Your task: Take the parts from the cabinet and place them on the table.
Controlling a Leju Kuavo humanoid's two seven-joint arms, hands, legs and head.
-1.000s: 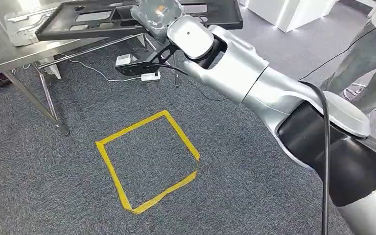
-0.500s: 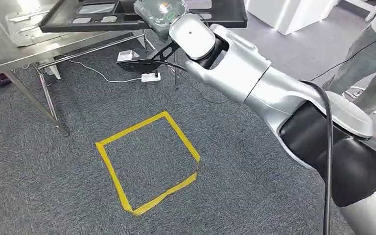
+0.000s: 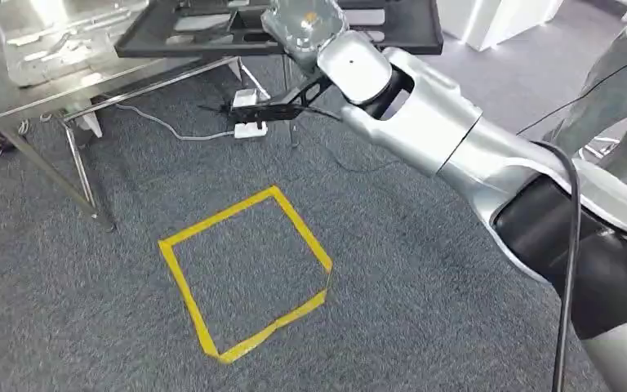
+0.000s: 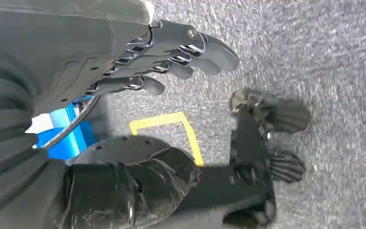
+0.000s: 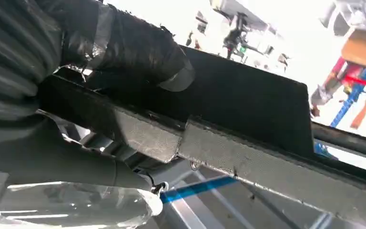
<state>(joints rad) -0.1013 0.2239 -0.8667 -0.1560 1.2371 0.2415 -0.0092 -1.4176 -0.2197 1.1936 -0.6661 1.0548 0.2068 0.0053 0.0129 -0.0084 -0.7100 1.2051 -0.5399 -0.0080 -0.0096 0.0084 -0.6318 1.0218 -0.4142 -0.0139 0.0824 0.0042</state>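
Note:
A large flat black frame part [image 3: 212,37] with cut-outs hangs level at the top of the head view, over the right end of the metal table [image 3: 24,90]. My right hand [image 3: 304,24] grips its near edge, with the silver arm reaching up from the lower right. Seen from the right wrist, the taped thumb [image 5: 128,45] lies on top of the black part [image 5: 248,112] and grey fingers [image 5: 52,162] press from beneath. My left hand [image 4: 167,50] hangs over the carpet, its fingers a little bent and holding nothing.
A yellow tape square [image 3: 245,269] marks the grey carpet ahead. Table legs [image 3: 82,175] stand at its left. A white power strip [image 3: 249,129] and cable lie under the part. A person [image 3: 620,90] stands at the right, white furniture [image 3: 498,15] behind.
My right arm has carried the black part to the right and a little farther away. The tape square and table legs have stayed put.

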